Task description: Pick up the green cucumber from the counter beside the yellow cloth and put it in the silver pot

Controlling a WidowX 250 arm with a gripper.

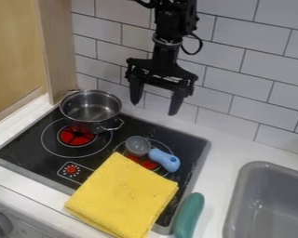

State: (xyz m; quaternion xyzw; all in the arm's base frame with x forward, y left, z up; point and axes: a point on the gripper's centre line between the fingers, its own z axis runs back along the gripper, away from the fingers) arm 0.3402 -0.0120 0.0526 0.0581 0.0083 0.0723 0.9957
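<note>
Pincer spread wide, wall tiles visible between its tips; hangs over the back of the stove. Containers: metal pot is left of the pincer in view, upright at the stove's back left, bare bottom visible, one handle toward the front right. Grey sink is well down and right of the pincer, cut off by the view's edge, bare inside as far as seen. Scoop, grey bowl and blue handle, lies below the pincer on the right burner. Yellow cloth, folded, is further down, over the stove's front edge and near the scoop. Teal vegetable-like toy is down and right of it, along the stove's right edge. Room: bare black glass between pot and scoop, bare strip of white surface between stove and sink. Count: 1 pot, 1 scoop, 1 cloth, 1 toy, 1 sink, 2 red burners, 1 red dial on the stove.
</note>
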